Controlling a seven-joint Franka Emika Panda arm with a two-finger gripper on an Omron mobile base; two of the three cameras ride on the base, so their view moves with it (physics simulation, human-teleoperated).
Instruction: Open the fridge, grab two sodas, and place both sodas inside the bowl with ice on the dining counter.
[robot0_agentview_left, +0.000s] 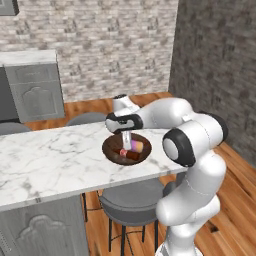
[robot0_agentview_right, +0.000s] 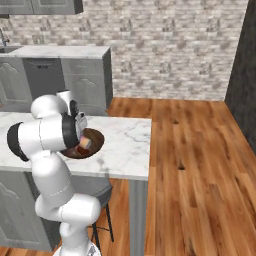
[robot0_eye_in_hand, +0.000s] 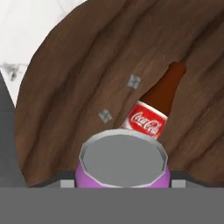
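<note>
The purple metal can's (robot0_eye_in_hand: 124, 162) lower body is cut off by the hand view's bottom edge; the round dark brown wooden bowl (robot0_agentview_right: 96, 141) sits half hidden behind the white arm — its contents barely legible there.

- The bowl (robot0_agentview_left: 127, 149) was pretty crowded: a dark cola bottle (robot0_eye_in_hand: 154, 109) lay flat inside, with the purple can (robot0_eye_in_hand: 123, 162) right next to it.
- The counter (robot0_agentview_left: 50, 160) left of the bowl was wide open marble.
- Stools (robot0_agentview_left: 132, 200) sat under the counter edge, not blocking the way to the bowl.
- The wood floor (robot0_agentview_right: 200, 165) to the right was open.
</note>
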